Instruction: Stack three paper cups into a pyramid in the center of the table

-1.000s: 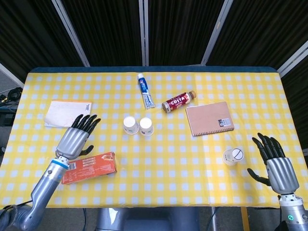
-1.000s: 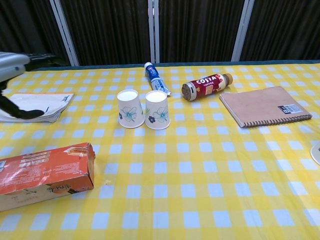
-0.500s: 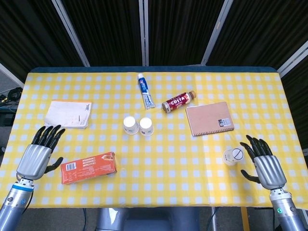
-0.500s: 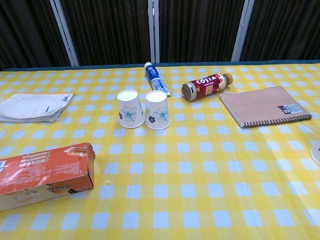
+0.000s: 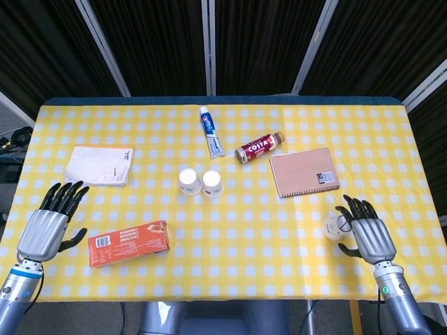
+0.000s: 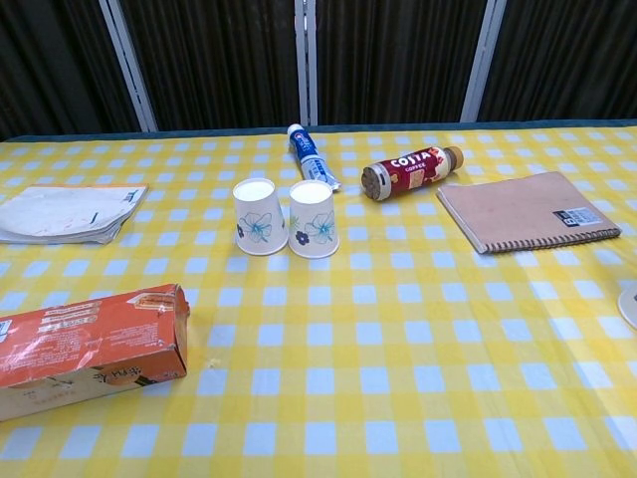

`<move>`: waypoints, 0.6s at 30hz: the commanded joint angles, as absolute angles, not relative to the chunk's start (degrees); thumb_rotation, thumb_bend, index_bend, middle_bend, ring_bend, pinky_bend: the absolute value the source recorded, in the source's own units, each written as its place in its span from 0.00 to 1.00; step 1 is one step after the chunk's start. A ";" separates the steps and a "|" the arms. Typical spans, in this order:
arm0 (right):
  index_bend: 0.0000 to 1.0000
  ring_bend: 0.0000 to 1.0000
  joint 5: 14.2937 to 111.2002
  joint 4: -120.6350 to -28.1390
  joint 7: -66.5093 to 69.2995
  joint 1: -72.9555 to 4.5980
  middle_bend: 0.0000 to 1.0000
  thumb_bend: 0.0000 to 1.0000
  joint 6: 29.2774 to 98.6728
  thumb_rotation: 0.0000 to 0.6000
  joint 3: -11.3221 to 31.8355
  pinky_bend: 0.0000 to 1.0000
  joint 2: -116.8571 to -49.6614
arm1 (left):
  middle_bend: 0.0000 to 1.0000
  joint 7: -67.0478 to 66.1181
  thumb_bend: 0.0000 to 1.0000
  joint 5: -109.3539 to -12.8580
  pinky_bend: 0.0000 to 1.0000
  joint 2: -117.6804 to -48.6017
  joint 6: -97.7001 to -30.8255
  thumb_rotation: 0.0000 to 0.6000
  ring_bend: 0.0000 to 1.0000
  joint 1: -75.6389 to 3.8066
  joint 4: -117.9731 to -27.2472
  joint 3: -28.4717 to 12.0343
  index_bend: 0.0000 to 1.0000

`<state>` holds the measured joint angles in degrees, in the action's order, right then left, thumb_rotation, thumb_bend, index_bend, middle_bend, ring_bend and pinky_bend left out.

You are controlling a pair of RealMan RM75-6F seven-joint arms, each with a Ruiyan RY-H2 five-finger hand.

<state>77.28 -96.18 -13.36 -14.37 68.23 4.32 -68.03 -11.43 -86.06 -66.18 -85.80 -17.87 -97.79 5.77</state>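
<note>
Two upside-down white paper cups with flower prints stand side by side mid-table: the left cup (image 5: 189, 181) (image 6: 257, 216) and the right cup (image 5: 212, 183) (image 6: 314, 219). A third cup (image 5: 336, 225) stands at the front right, and only its edge (image 6: 631, 307) shows in the chest view. My right hand (image 5: 368, 236) hovers just right of that third cup with its fingers spread, partly covering it; I cannot tell whether they touch. My left hand (image 5: 47, 225) is open near the table's front left edge, holding nothing. The chest view shows neither hand.
An orange carton (image 5: 128, 243) (image 6: 85, 349) lies front left, beside my left hand. A white booklet (image 5: 99, 165) (image 6: 65, 212) lies at the left. Behind the cups lie a toothpaste tube (image 5: 210, 132) (image 6: 312, 154) and a Costa bottle (image 5: 258, 146) (image 6: 410, 169). A brown notebook (image 5: 304, 172) (image 6: 526, 211) lies right.
My left hand has pulled back from above the carton to the front left edge. My right hand has come down, up against the third cup. The cups have not moved.
</note>
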 commanded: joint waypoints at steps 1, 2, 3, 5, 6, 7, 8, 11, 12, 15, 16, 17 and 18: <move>0.23 0.00 75.75 -95.87 -13.66 -14.91 0.00 0.14 67.50 1.00 4.97 0.00 -68.02 | 0.00 -11.56 0.31 -86.32 0.00 -66.15 -85.48 1.00 0.00 -17.61 -97.83 5.45 0.00; 0.24 0.00 75.30 -95.77 -13.74 -15.07 0.00 0.14 67.26 1.00 5.10 0.00 -68.03 | 0.00 -11.63 0.31 -86.38 0.00 -66.16 -85.31 1.00 0.00 -17.52 -97.82 5.32 0.00; 0.25 0.00 74.69 -95.50 -13.87 -15.26 0.00 0.15 66.93 1.00 5.23 0.00 -68.11 | 0.00 -11.76 0.31 -86.44 0.00 -66.19 -85.04 1.00 0.00 -17.41 -97.81 5.15 0.00; 0.26 0.00 73.88 -95.01 -14.12 -15.58 0.00 0.15 66.38 1.00 5.37 0.00 -68.32 | 0.00 -11.89 0.31 -86.50 0.00 -66.20 -84.75 1.00 0.00 -17.27 -97.83 4.93 0.00; 0.27 0.00 73.40 -94.70 -14.22 -15.78 0.00 0.16 66.03 1.00 5.46 0.00 -68.45 | 0.00 -11.95 0.31 -86.56 0.00 -66.20 -84.59 1.00 0.00 -17.19 -97.83 4.80 0.00; 0.27 0.00 72.72 -94.30 -14.30 -16.02 0.00 0.16 65.57 1.00 5.59 0.00 -68.61 | 0.00 -12.02 0.31 -86.66 0.00 -66.18 -84.41 1.00 0.00 -17.06 -97.85 4.66 0.00; 0.27 0.00 72.21 -93.98 -14.33 -16.19 0.00 0.16 65.23 1.00 5.67 0.00 -68.72 | 0.00 -12.07 0.31 -86.73 0.00 -66.17 -84.28 1.00 0.00 -16.97 -97.86 4.56 0.00; 0.28 0.00 70.84 -93.08 -14.46 -16.58 0.00 0.17 64.33 1.00 5.79 0.00 -69.07 | 0.00 -12.09 0.31 -86.82 0.00 -66.09 -84.03 1.00 0.00 -16.72 -97.87 4.20 0.00; 0.29 0.00 70.42 -92.79 -14.55 -16.70 0.00 0.17 64.05 1.00 5.80 0.00 -69.21 | 0.00 -12.08 0.31 -86.83 0.00 -66.06 -83.93 1.00 0.00 -16.65 -97.88 4.04 0.00; 0.29 0.00 69.31 -91.88 -15.06 -16.98 0.00 0.17 63.61 1.00 5.82 0.00 -69.77 | 0.00 -12.04 0.31 -86.98 0.00 -65.97 -83.73 1.00 0.00 -16.41 -97.93 3.63 0.00; 0.30 0.00 68.95 -91.58 -15.21 -17.11 0.00 0.18 63.46 1.00 5.86 0.00 -69.99 | 0.00 -12.01 0.31 -87.10 0.00 -65.97 -83.68 1.00 0.00 -16.32 -97.94 3.53 0.00; 0.30 0.00 68.58 -91.25 -15.29 -17.26 0.00 0.18 63.29 1.00 5.92 0.00 -70.22 | 0.00 -12.00 0.31 -87.26 0.00 -65.96 -83.62 1.00 0.00 -16.21 -97.93 3.41 0.00; 0.30 0.00 68.34 -91.03 -15.34 -17.36 0.00 0.19 63.18 1.00 5.95 0.00 -70.36 | 0.00 -11.97 0.31 -87.39 0.00 -65.95 -83.58 1.00 0.00 -16.14 -97.93 3.32 0.00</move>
<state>68.48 -91.16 -15.25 -17.25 63.30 5.90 -70.22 -11.99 -87.32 -65.96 -83.62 -16.20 -97.93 3.39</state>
